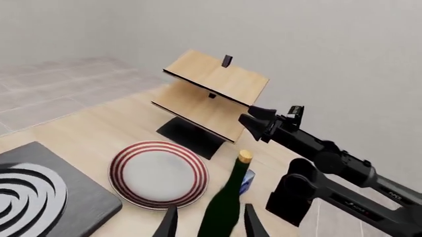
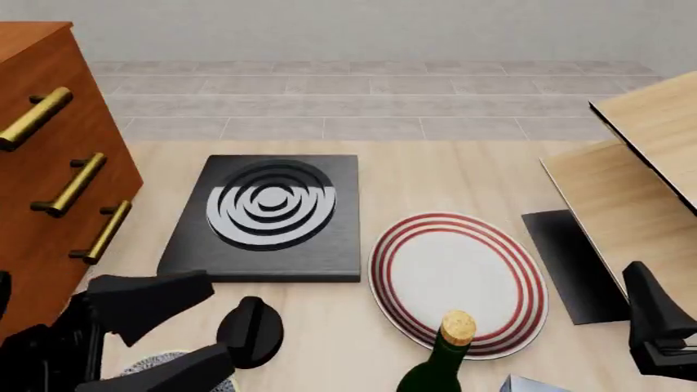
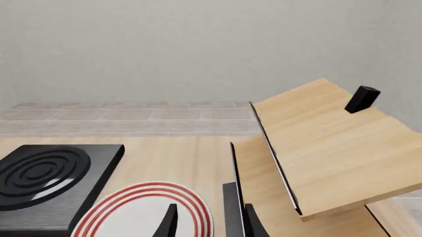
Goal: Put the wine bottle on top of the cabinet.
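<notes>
Nearest the front camera is the left arm, a dark mass at the lower left, with the wine bottle (image 2: 445, 359) rising at the bottom edge beside it; only its cork top and green shoulder show there.

Cabinet (image 2: 49, 175): largest item, standing at the far left of the table with its brass handles facing inward. Its top is only partly in frame, so the landing surface cannot be fully inspected. In my judgement the bottle must be lifted high and carried left to reach it.

Slanted boards (image 2: 637, 175): pale wood, on the right side, over a black base. Not part of the task.

Black burner slab (image 2: 267, 216): mid-table, just right of the cabinet, possibly beneath the carry path.

Striped plate (image 2: 458, 282): just beside the slab; the bottle stands at its near rim, upright, well apart from the cabinet.

Left gripper (image 1: 209, 223): the left wrist view shows its fingers (image 1: 169, 224) parted and pointed at the bottle, still well short of it. Not clamped; apparently still approaching, not yet positioned for a grasp low on the body, which should keep the tall bottle steady.

Right gripper (image 3: 209, 223): fingertips spread, nothing between them, pointed toward the boards and plate. It appears parked clear of the bottle.
</notes>
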